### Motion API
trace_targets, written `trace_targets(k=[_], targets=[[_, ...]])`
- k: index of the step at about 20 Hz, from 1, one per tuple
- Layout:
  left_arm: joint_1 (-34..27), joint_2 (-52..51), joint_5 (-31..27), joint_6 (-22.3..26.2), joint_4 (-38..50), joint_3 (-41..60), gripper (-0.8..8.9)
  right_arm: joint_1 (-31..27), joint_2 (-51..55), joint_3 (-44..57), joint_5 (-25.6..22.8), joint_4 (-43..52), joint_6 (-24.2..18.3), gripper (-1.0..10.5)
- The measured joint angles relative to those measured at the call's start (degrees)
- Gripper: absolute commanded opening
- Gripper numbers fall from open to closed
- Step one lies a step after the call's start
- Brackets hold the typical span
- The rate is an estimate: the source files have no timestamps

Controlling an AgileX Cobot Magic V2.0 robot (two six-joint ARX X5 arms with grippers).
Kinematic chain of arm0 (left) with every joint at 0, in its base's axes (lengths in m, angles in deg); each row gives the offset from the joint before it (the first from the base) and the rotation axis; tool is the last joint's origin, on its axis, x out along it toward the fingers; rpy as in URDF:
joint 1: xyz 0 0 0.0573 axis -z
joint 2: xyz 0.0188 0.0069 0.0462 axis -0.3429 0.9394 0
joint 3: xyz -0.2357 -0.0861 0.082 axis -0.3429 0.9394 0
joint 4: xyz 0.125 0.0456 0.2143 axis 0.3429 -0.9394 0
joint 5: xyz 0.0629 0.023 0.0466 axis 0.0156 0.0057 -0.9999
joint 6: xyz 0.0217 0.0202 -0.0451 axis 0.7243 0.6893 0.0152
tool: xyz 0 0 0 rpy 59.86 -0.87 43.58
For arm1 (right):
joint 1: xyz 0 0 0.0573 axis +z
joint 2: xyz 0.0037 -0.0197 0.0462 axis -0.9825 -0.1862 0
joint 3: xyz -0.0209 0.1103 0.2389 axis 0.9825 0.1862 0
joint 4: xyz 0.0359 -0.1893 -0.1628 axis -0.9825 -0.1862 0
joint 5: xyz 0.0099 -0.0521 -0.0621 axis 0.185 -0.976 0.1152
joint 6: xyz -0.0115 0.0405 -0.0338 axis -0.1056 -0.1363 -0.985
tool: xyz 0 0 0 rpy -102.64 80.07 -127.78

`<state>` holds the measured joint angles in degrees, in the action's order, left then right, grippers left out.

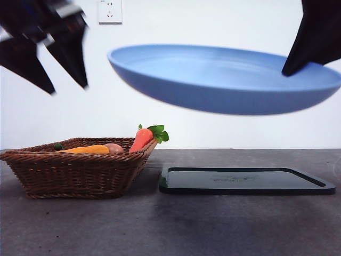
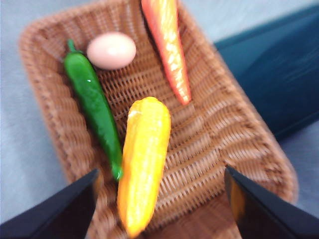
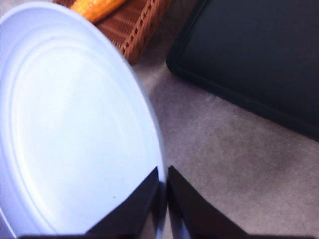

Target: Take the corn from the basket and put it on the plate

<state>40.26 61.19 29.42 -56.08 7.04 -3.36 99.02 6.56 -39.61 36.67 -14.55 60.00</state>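
The corn [image 2: 144,162], an orange-yellow ribbed cob, lies in the middle of the brown wicker basket [image 2: 239,129]. In the front view the corn [image 1: 88,150] just shows over the basket [image 1: 74,173] rim. My left gripper [image 1: 68,88] hangs open high above the basket; in its wrist view the left gripper [image 2: 160,172] has one jaw on each side of the cob, well above it. My right gripper [image 1: 289,70] is shut on the rim of the light-blue plate [image 1: 224,77] and holds it tilted in the air. The right wrist view shows the right gripper [image 3: 163,172] pinching the plate [image 3: 75,124].
Beside the corn in the basket lie a green chili pepper, a pinkish egg [image 2: 111,50] and a carrot [image 2: 169,50] with its leaves over the rim [image 1: 157,133]. A flat black tray [image 1: 245,180] lies on the grey table to the right of the basket, below the raised plate.
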Motion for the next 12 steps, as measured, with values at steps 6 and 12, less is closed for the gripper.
trace_targets(k=[6, 12], targets=[[1.46, 17.05, -2.91, 4.24, 0.83, -7.61, 4.04, -0.26, 5.51, 0.0, -0.09, -0.83, 2.27, 0.0], [1.46, 22.47, -3.02, 5.2, 6.67, -8.07, 4.04, -0.26, 7.17, 0.0, -0.09, -0.9, 2.54, 0.0]])
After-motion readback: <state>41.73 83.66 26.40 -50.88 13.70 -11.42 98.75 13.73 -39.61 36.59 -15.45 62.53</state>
